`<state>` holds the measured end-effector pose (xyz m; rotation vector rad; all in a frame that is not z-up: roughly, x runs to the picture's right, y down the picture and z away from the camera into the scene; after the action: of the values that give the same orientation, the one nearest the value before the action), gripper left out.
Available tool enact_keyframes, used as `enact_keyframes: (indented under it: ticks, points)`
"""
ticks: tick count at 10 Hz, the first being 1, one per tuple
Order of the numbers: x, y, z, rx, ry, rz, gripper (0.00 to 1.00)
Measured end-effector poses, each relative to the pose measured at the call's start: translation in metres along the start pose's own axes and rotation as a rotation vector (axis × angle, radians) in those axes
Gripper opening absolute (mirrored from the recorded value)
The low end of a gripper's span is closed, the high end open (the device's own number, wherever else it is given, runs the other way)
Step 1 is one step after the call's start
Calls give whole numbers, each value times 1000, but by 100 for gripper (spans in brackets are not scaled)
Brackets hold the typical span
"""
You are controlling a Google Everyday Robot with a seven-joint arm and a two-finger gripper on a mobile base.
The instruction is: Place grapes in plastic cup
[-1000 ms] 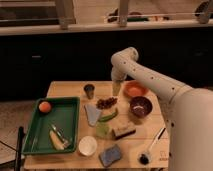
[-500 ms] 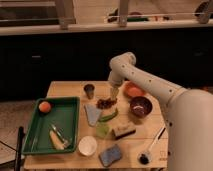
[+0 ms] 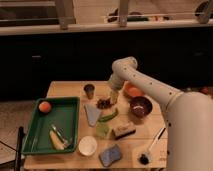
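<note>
**A:** Camera view, quick check: where is the end effector (image 3: 114, 96)?

**B:** Low over the middle of the bench (image 3: 67, 89), just beside the grapes (image 3: 104, 103), on their right in view. I cannot tell whether it touches them, nor whether it is spread or pressed together

**A:** And the grapes themselves?

**B:** Lying on the bench, between the dark metal cup (image 3: 90, 91) on the left and the dark red bowl (image 3: 141, 106) on the right. An orange bowl (image 3: 133, 91) sits just past the arm

**A:** The plastic cup (image 3: 102, 131)?

**B:** Upright nearer the front edge, apart from the grapes, with a long green vegetable (image 3: 109, 116) lying between the two. A white cup (image 3: 87, 145) stands near it, a little to the left and further forward

**A:** Anything on the left side?

**B:** A green tray (image 3: 67, 116), with an orange fruit (image 3: 45, 106) in its far left corner
</note>
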<state>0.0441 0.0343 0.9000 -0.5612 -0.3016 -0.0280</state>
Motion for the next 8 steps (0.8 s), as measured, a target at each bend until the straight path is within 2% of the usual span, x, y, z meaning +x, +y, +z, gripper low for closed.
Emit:
enact_keyframes:
  ticks: [4,8]
  points:
    - [-9,4,22,-44,-35,-32,80]
    - [-10,8,39,-75,-50,-43,80]
